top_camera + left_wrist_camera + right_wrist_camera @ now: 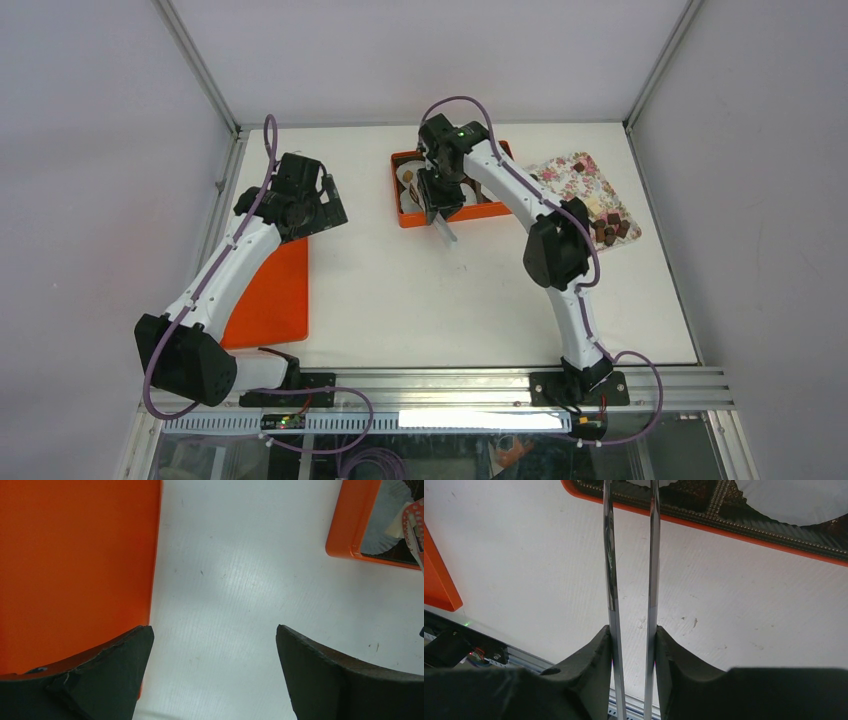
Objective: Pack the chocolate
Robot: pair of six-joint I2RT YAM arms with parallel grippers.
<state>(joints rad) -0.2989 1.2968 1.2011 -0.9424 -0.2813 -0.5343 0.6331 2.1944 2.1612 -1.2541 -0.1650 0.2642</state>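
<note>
Holding tweezers (610, 555) clamped in my right claw (633, 632), tips by the orange box (405, 218) rim (load unseen). Chocolate (610, 230) sits on the floral tray (575, 170). Steady squeeze, slow approach. Left claw (214, 629) wide apart over the worktop (240, 580).

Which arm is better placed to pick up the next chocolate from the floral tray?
Right, most likely. The right gripper is shut on the metal tongs, and the chocolate on the floral tray lies on its side. The left gripper hangs open and empty by the orange lid.
</note>
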